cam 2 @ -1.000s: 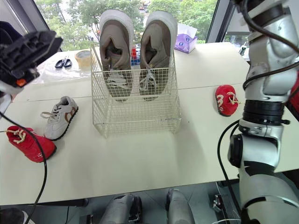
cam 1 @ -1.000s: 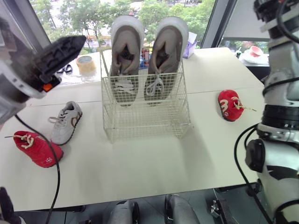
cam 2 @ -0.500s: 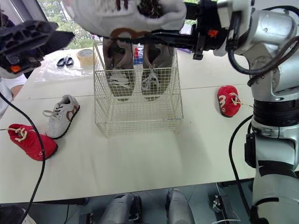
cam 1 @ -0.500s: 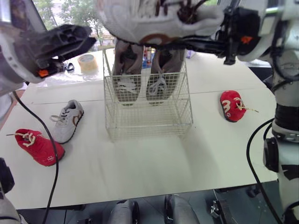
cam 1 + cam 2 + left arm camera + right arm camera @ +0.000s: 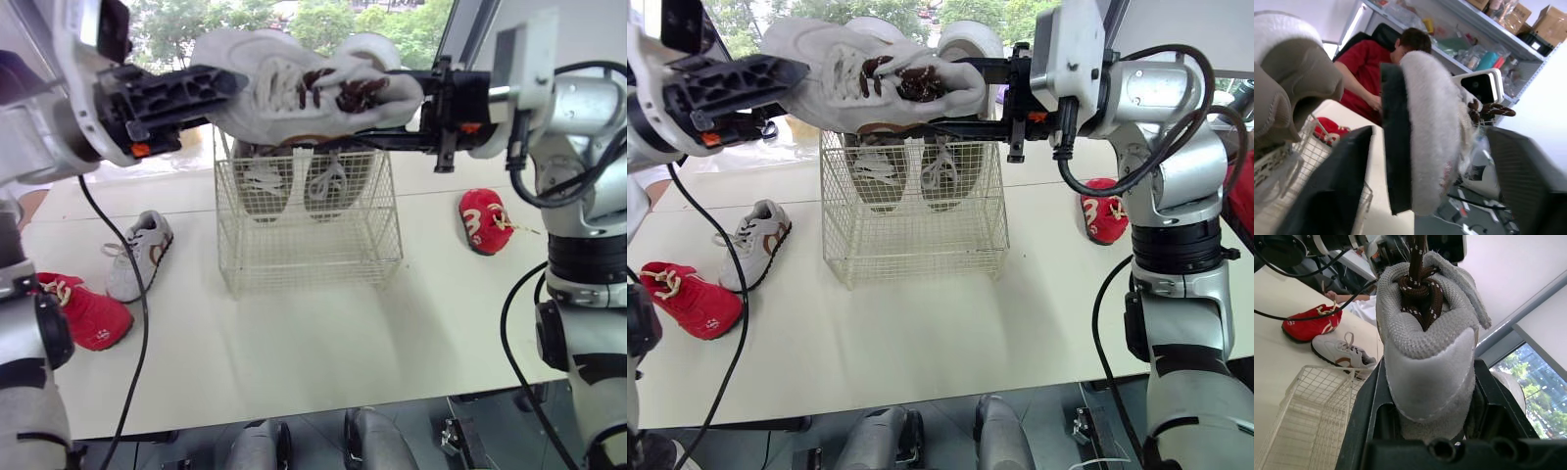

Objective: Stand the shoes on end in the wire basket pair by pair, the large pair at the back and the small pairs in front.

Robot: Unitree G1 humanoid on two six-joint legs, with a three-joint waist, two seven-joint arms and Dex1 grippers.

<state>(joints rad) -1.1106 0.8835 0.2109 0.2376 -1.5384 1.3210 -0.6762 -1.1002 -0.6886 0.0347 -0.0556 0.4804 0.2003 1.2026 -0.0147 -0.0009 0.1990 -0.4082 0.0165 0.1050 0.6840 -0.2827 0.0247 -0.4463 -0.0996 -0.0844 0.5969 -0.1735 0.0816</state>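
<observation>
Right gripper (image 5: 1430, 391) is seen clamped tight on the heel of the white shoe (image 5: 304, 88), which is held level in the air above the wire basket (image 5: 313, 255). At the toe end the left gripper (image 5: 1427, 142) is spread wide, one finger to each side of the toe. A gap is visible on one side, so no grip is judged there.

On the table (image 5: 294, 343), near the front edge at the left, a red shoe (image 5: 88, 318) is found on its sole. Just beyond it lies a small white shoe (image 5: 137, 257), judged to be the mate of the held one. The other red shoe (image 5: 483, 221) is set well apart, to the right of the basket.

Farther off, the large pair (image 5: 940, 171) is stood on end at the back of the basket, so that step is judged done. No small shoe has yet been placed in front; all four are left to be stood.
</observation>
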